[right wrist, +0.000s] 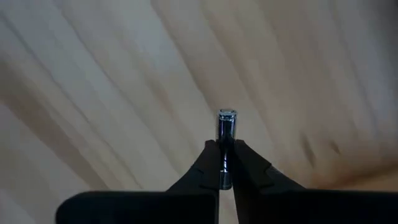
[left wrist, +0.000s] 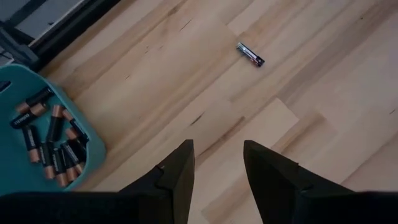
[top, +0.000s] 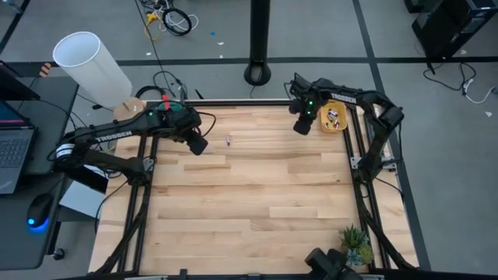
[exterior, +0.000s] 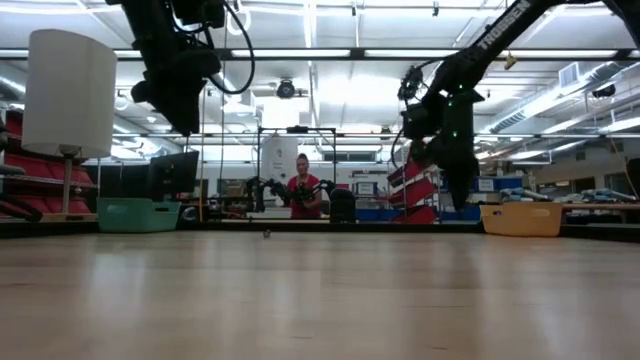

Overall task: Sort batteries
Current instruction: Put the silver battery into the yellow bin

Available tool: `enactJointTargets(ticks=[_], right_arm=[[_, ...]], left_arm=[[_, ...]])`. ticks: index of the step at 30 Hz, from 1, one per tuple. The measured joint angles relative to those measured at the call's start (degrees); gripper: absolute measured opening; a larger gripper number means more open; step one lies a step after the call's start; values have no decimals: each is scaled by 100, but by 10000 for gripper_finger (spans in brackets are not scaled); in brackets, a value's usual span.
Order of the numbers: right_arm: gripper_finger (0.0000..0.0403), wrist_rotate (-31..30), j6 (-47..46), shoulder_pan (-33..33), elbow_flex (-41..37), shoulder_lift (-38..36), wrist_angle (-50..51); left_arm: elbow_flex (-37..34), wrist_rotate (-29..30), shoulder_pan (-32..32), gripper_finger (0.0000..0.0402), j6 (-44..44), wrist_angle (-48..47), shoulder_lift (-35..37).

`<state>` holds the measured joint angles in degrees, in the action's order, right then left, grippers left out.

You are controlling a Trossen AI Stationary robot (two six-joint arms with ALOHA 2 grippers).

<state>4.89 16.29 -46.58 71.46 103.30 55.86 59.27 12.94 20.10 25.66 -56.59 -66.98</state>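
Note:
A lone dark battery (left wrist: 250, 55) lies flat on the wood near the table's far edge (top: 228, 141), and shows as a speck in the low view (exterior: 266, 234). Several dark, copper-ended batteries lie in the teal tray (left wrist: 43, 134). A few more lie in the orange tray (top: 333, 117) at the far right. My left gripper (left wrist: 217, 158) is open and hovers above the table between the teal tray and the lone battery (top: 198, 144). My right gripper (right wrist: 225, 146) is shut on a battery (right wrist: 226, 123) and hangs above the table beside the orange tray (top: 303, 124). My right gripper pinches a small battery between its two fingertips (right wrist: 211, 155). The battery lies along the fingers, and its silvery end (right wrist: 226, 115) sticks out past the tips. The fingers point down from above (exterior: 462, 190), and the battery is lifted clear of the table.
A lamp with a white shade (top: 89, 66) stands at the table's far left corner, and a small plant (top: 356, 245) at the near right corner. The teal tray (exterior: 140, 213) and orange tray (exterior: 520, 218) sit along the far edge. A person (exterior: 303, 195) is far behind the table.

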Motion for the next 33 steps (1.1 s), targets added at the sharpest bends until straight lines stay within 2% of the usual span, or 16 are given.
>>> enactJointTargets(ticks=[3,7,10,15,18,21,26,30,33], right_arm=[[19,-194,-122,-87,196,-229,268],[18,-1250,-571,-390,306,-522,779],[30,-1622,-983,-779,333,-679,1104],[109,-1633,-1320,-1221,328,-661,1238],[160,-1629,-1329,-1272,331,-655,1251],[195,-1528,-1347,-1196,334,-657,1247],[205,-822,-1862,-541,457,-762,1096],[192,-753,-2104,636,464,-805,512],[183,-581,-2229,1525,464,-663,-204]], left_arm=[[0,52,0,152,-105,25,0],[0,56,0,152,-184,94,0],[0,55,0,152,-254,288,-2],[0,52,0,152,-288,657,-4],[0,48,0,152,-254,796,-4],[-16,47,0,152,-19,931,-7],[-250,155,-2,152,346,1095,-11],[-503,343,0,152,725,1077,-12],[-680,21,-2,152,767,1122,-13]])
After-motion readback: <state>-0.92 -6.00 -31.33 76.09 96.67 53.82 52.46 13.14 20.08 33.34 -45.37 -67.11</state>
